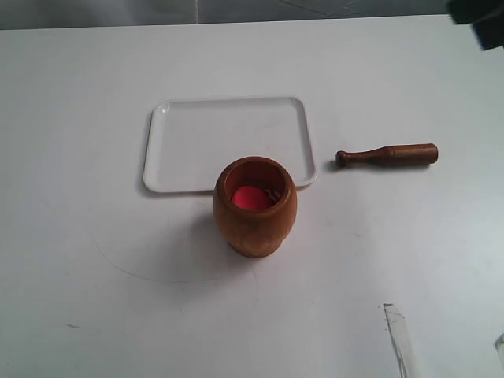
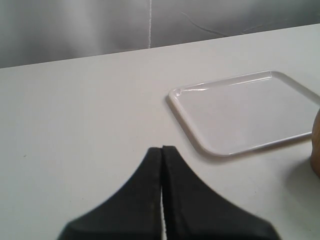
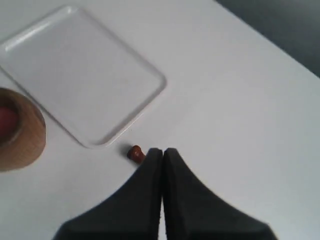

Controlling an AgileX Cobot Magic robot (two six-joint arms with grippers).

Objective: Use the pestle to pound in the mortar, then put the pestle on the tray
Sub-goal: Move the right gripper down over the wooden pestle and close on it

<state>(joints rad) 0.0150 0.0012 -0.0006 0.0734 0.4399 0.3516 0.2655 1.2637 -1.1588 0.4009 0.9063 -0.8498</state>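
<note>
Black and matte, the right pincer [image 3: 162, 151] has two wedge-shaped fingers that taper to blunt tips and are pressed flat together, with nothing between them. Just beside those tips shows the small rounded knob of the pestle [image 3: 135, 153]; the fingers hide the rest of its shaft from that camera. The left pincer [image 2: 162, 149] is the same dark wedge shape, also closed on nothing, over bare desk [image 2: 75, 125] with most of the tray [image 2: 240, 112] and the mortar's edge in view to the right.

The tray is smooth, glossy white plastic, flat with a low raised rim. The pestle [image 1: 386, 155], a slim dark-brown turned stick, lies on the desk just off the tray's right short edge, knob end toward it and not touching. The mortar [image 1: 254, 224], a barrel of reddish-brown turned wood, stands upright at the tray's near edge by the right corner; whether it touches the rim cannot be told. Something red [image 1: 250, 197] sits inside its round mouth.
</note>
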